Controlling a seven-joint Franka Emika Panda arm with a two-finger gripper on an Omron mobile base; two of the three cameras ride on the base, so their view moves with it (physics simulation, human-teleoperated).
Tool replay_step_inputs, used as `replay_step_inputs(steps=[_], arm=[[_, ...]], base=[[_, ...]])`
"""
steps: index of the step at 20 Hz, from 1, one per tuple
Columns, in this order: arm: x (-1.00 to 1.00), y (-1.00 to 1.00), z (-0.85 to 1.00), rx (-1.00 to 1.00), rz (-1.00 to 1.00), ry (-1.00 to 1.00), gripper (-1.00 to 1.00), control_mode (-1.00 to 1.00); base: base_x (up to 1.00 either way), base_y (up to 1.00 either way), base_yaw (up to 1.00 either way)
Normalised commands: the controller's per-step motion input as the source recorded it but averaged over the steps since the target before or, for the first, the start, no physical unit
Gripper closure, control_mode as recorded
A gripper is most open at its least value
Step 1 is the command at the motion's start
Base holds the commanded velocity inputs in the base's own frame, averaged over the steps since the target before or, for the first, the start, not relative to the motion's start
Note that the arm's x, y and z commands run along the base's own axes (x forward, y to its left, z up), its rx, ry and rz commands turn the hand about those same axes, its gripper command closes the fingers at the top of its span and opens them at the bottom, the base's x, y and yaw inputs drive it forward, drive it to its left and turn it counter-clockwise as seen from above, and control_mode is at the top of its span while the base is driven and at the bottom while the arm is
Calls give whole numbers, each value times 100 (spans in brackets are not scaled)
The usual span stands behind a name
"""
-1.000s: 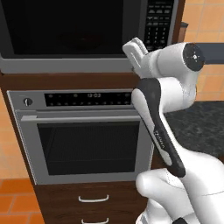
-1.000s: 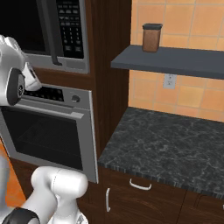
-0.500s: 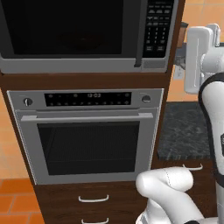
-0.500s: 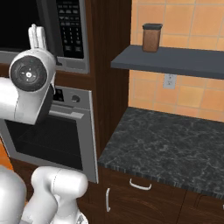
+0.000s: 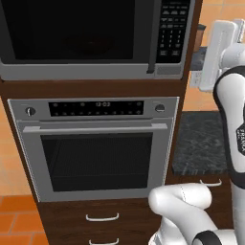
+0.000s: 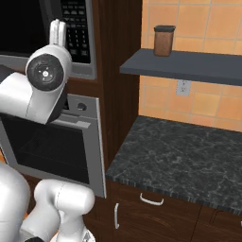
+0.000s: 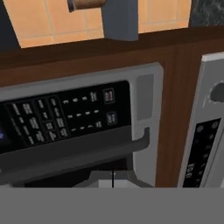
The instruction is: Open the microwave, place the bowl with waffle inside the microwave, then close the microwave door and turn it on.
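The microwave (image 5: 76, 38) sits built in above the oven, and its dark glass microwave door (image 5: 72, 31) is closed. A dark vertical bar handle (image 5: 152, 38) stands beside the keypad strip (image 5: 173, 28). My gripper (image 6: 57, 24) points upward in front of the keypad (image 6: 75, 28), level with the microwave's right side, its white fingers (image 5: 224, 28) pressed together with nothing between them. The rolled hand view looks at the keypad (image 7: 65, 116) and handle (image 7: 78, 148) from close by. The bowl with waffle is out of view.
The steel oven (image 5: 95, 153) with its long handle (image 5: 95, 128) lies below the microwave, with drawers (image 5: 103, 217) under it. To the right is a dark stone counter (image 6: 189, 156), a grey shelf (image 6: 189, 64) with a brown jar (image 6: 163, 40), and a tiled wall.
The arm has swung up from in front of the oven to the microwave's right side. The hand now stands upright by the keypad. The microwave door stays closed.
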Motion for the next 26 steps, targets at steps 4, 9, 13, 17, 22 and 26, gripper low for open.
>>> replay_step_inputs(steps=[4, 9, 13, 17, 22, 26], arm=[[58, 23, -24, 0, -8, 1, 100, -100], [75, 12, -15, 0, -4, 1, 100, -100], [68, 1, -4, 0, -1, 0, 100, -100], [69, 11, 0, 0, 0, 0, 100, -100], [83, 20, -3, 0, 0, 0, 100, -100], [100, 27, -54, -6, -8, 0, 100, -100]], base=[[0, 0, 0], [0, 0, 0], [0, 0, 0], [0, 0, 0], [0, 0, 0], [0, 0, 0]])
